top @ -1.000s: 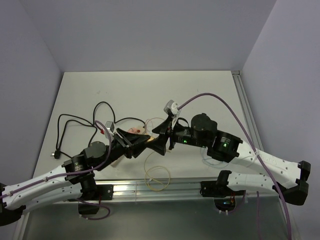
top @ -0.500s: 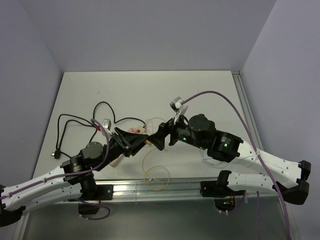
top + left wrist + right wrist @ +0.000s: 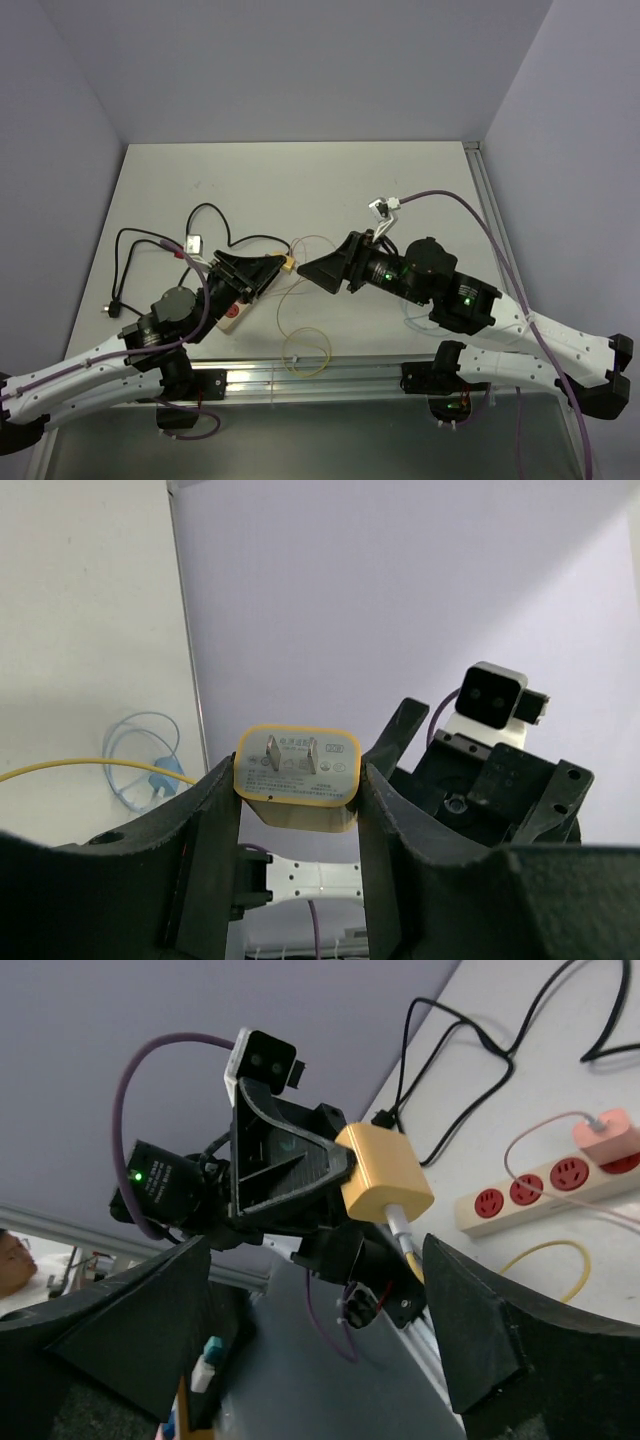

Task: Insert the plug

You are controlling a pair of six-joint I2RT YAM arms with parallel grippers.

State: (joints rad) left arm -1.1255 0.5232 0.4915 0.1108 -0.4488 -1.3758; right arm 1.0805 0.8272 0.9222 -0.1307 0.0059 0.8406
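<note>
My left gripper point(image 3: 272, 268) is shut on the yellow plug point(image 3: 287, 264) and holds it in the air, above the table. In the left wrist view the plug point(image 3: 297, 775) sits between both fingers point(image 3: 215, 820) with its two metal prongs facing back toward the wrist camera. In the right wrist view the plug point(image 3: 385, 1172) shows with its yellow cable point(image 3: 545, 1250) trailing down. The white power strip point(image 3: 540, 1188) lies on the table with a pink plug point(image 3: 605, 1135) in it. My right gripper point(image 3: 312, 270) is open and empty, just right of the plug, apart from it.
A black cable point(image 3: 150, 240) loops over the left of the table. The yellow cable coils point(image 3: 308, 350) near the front edge. A pale blue cable coil point(image 3: 140, 775) lies by the right arm. A metal rail point(image 3: 330, 375) runs along the front edge.
The two grippers were together around the plug. My right gripper has opened and turned. My left gripper keeps the plug and has shifted slightly left.
</note>
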